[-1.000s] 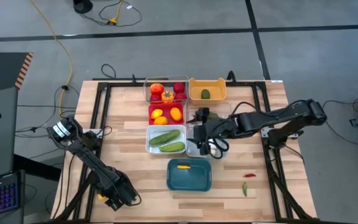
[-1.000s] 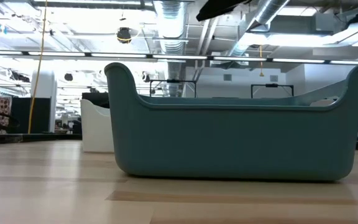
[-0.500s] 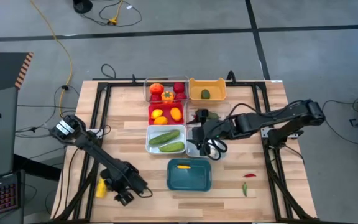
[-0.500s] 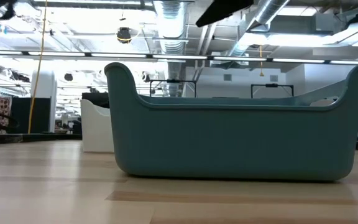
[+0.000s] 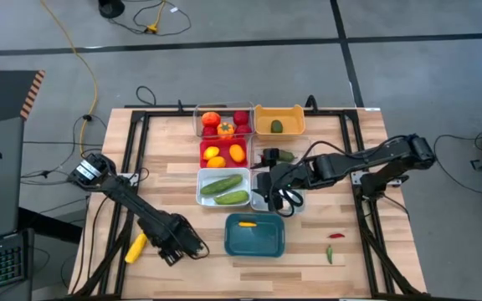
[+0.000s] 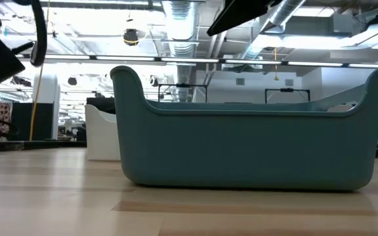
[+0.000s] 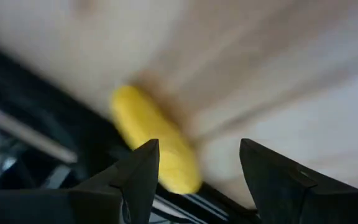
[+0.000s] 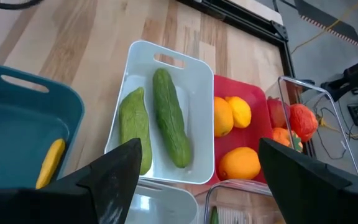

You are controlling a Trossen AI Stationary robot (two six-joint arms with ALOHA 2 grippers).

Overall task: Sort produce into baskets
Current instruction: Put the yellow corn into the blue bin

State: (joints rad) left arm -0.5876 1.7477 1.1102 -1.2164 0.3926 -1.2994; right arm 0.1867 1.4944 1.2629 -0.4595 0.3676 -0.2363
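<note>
Most produce is already in the baskets (image 5: 222,187). Still loose on the bench (image 5: 166,159): 1 yellow corn (image 5: 135,248) beside the empty, part-open left gripper (image 5: 184,249), and 2 chilies (image 5: 331,246). The right gripper (image 5: 268,186) hovers wide open, empty, over the middle baskets.

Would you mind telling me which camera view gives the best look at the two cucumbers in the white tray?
The right wrist view: the two cucumbers lie side by side in the white tray, large and mostly unobstructed. The high view shows them small from above. The low view shows only the tray's end behind the teal basket; the left wrist view shows neither.
</note>
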